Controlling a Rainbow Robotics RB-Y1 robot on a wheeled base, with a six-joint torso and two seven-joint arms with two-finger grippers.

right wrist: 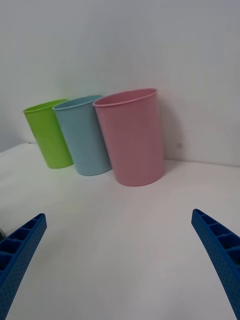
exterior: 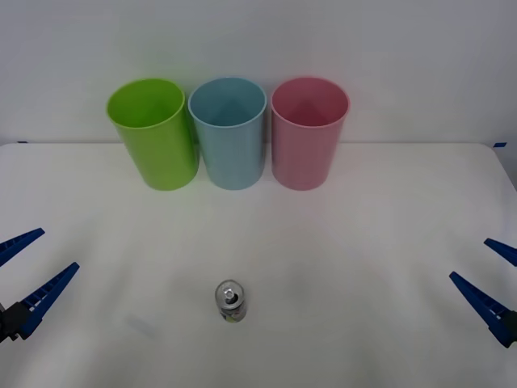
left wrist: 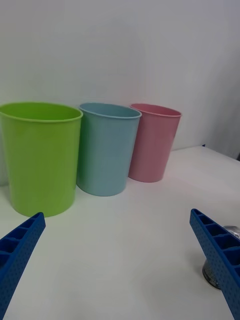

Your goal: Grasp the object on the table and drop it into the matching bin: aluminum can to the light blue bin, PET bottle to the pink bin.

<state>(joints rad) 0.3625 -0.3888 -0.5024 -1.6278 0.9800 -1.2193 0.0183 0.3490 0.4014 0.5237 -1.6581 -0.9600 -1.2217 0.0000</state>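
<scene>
Aluminum can (exterior: 231, 301) is left standing alone on the white table (exterior: 363, 259), well short of the bins.

The left gripper (exterior: 23, 271) and right gripper (exterior: 491, 279) are held wide open and empty at the table's sides. The light blue bin (exterior: 229, 133) is flanked by the lime green bin (exterior: 153, 133) and pink bin (exterior: 308, 132).

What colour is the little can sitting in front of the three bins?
The can has a shiny silver top and a pale side with yellow-green print, best seen in the front view.
</scene>
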